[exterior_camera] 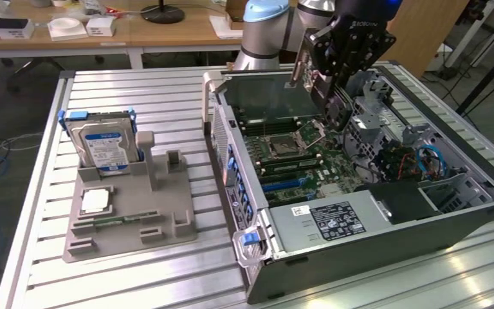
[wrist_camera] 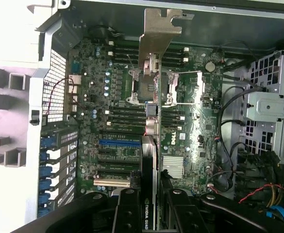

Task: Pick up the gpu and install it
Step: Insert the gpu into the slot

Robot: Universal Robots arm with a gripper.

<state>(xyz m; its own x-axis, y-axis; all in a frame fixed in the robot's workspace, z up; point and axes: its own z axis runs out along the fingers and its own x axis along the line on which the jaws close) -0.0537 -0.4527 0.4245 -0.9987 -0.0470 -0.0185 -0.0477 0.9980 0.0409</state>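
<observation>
Gripper [exterior_camera: 337, 72] hangs over the open computer case [exterior_camera: 229, 129], jaws clamped on the gpu [exterior_camera: 331, 108], which it holds on edge above the case, high over the motherboard [exterior_camera: 294, 161]. From the wrist view the gpu [wrist_camera: 152, 145] appears edge-on between the two black fingers [wrist_camera: 127, 213], its silver end bracket [wrist_camera: 157, 36] at the far end, over the line of the processor socket [wrist_camera: 141, 83]. A blue slot [wrist_camera: 120, 142] appears just beside the card; the card does not touch the board. On the exterior view's left, well apart from the case, a hard drive [exterior_camera: 105, 145] with blue rails stands upright in a grey holder [exterior_camera: 136, 222] on the slatted metal table [exterior_camera: 144, 90]
</observation>
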